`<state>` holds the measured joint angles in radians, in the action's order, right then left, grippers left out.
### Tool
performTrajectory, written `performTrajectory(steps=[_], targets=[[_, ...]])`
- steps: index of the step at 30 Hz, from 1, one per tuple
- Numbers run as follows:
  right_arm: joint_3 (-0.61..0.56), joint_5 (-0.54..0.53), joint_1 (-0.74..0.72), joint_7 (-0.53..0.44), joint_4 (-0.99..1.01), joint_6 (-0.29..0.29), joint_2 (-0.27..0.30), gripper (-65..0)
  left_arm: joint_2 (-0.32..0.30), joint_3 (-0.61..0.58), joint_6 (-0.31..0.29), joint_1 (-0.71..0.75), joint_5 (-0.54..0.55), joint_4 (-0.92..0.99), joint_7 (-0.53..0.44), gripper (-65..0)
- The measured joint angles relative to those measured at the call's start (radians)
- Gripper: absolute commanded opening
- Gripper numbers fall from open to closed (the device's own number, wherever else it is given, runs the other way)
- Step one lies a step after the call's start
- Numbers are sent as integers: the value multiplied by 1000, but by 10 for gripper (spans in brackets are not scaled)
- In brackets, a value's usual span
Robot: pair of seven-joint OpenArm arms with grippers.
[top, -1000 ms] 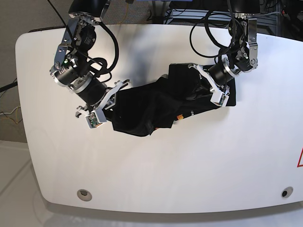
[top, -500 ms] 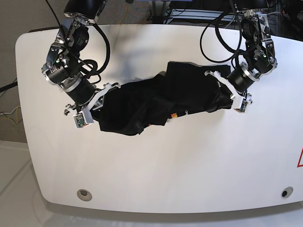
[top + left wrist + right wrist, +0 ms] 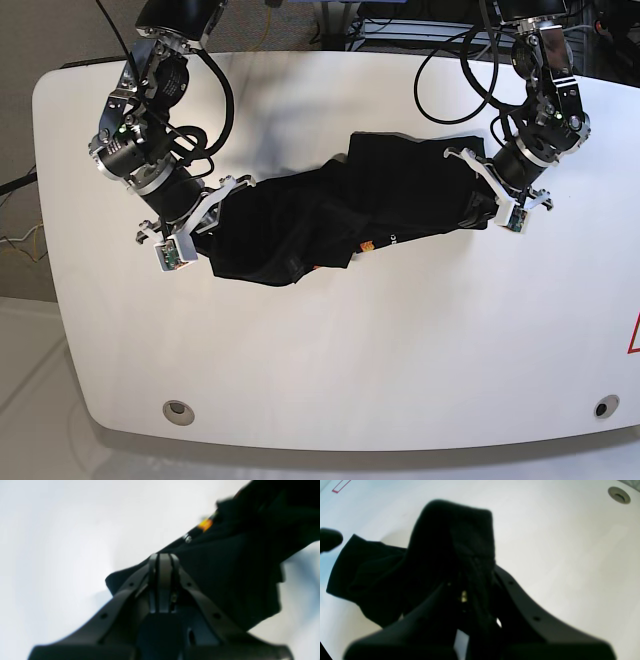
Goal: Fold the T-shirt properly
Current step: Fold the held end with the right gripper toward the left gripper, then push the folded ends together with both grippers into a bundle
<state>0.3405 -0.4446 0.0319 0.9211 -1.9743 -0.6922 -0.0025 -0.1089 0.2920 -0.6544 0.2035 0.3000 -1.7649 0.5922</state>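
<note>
The black T-shirt (image 3: 300,215) lies stretched and crumpled across the middle of the white table, held up at its left end by my right arm. Its small orange-and-white mark (image 3: 367,245) faces the front edge. My left gripper (image 3: 478,208), on the base view's right, is shut and empty above the shirt's right end. In the left wrist view its fingertips (image 3: 163,560) press together with black cloth (image 3: 225,567) beyond them, the orange mark (image 3: 205,524) further off. My right gripper (image 3: 213,212) is shut on the shirt's left end. In the right wrist view, bunched cloth (image 3: 445,542) covers its tips and both fingers show.
The white table (image 3: 350,350) has a round hole near its front left (image 3: 178,410) and another at the front right (image 3: 600,408). A red mark (image 3: 635,335) sits at the right edge. Cables and equipment stand behind the table's far edge.
The two grippers have moved apart, the left one toward the base view's right and the right one toward its left. The T-shirt has been drawn along with the right one.
</note>
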Motion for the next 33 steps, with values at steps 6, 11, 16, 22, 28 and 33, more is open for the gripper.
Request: performTrajectory(steps=[6,11,16,22,28,33], targets=[[-1,-1,0,0,0,0,0,-650,18,-3,0,2,-35,51,-2,-650],[-1,-1,3,0,0,0,0,-650,16,-2,3,2,-35,114,-6,-650],[-1,-1,3,0,0,0,0,-650,17,0,4,2,-30,186,-14,-650],[-1,-1,4,0,0,0,-1,-650,16,2,-2,-5,6,315,-144,-650],[-1,-1,5,0,0,0,-1,-650,15,0,-27,-22,17,417,-246,-650],[-2,-1,5,0,0,0,-1,-650,18,-19,-28,-48,34,459,-257,-650]])
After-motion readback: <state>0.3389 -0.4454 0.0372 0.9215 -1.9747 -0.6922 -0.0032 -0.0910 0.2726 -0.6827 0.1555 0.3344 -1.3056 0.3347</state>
